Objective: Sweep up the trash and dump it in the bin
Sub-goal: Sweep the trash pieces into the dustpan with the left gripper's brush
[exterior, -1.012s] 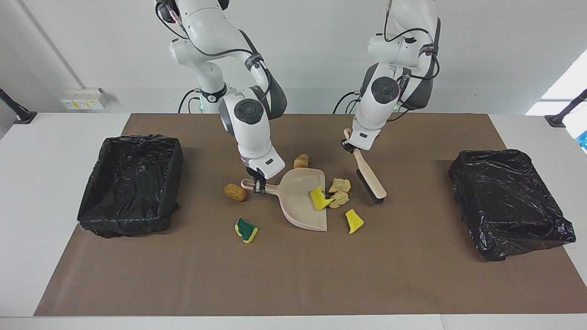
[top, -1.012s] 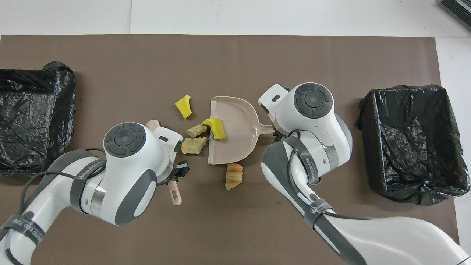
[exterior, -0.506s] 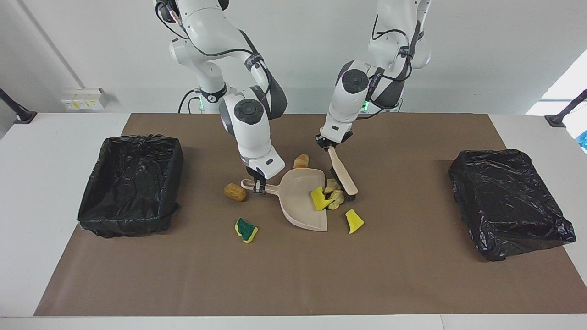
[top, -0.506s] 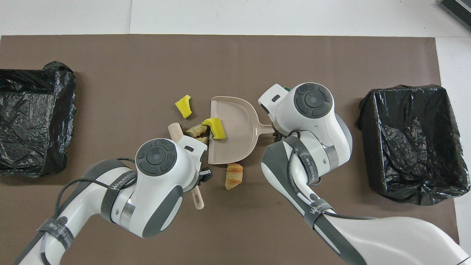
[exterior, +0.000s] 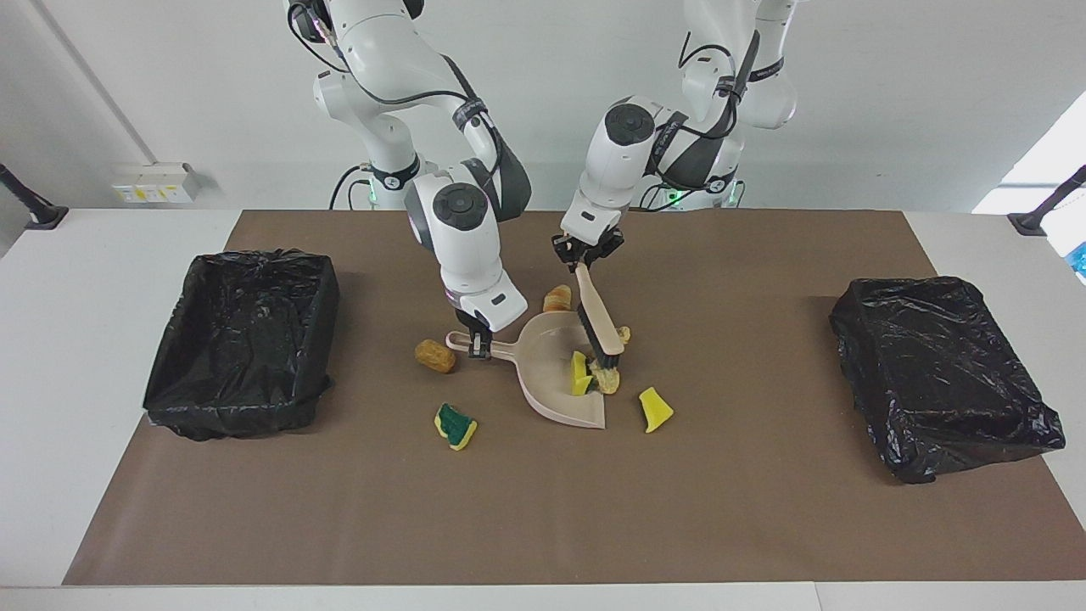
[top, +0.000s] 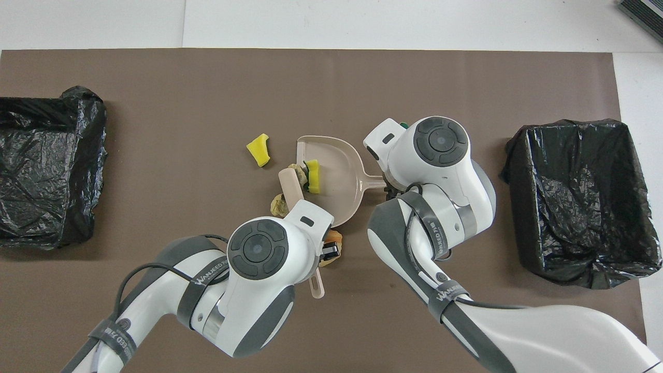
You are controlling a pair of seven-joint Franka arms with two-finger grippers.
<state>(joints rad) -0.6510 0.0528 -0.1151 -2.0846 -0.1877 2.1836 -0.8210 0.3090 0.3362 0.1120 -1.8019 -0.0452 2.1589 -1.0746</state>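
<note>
My right gripper (exterior: 480, 343) is shut on the handle of the beige dustpan (exterior: 550, 361), which rests on the brown mat; in the overhead view its wrist hides it. My left gripper (exterior: 586, 257) is shut on the handle of the brush (exterior: 596, 322), held at a shallow slant with its bristles at the pan's mouth. Of the trash, a yellow sponge piece (exterior: 580, 378) and a tan lump (exterior: 609, 383) lie against the bristles inside the dustpan (top: 339, 166). Another tan lump (top: 279, 206) lies beside the brush (top: 290, 185), outside the pan.
Loose on the mat around the pan are a yellow sponge scrap (exterior: 654, 409), a green-backed sponge (exterior: 456, 426), a brown bread lump (exterior: 434, 355) and a croissant-like lump (exterior: 557, 298). A black-lined bin (exterior: 174, 356) stands at the right arm's end, another (exterior: 942, 373) at the left arm's end.
My left arm has swung the brush toward the dustpan, pushing the yellow sponge piece and a tan lump into its mouth. The right gripper and the pan have stayed still.
</note>
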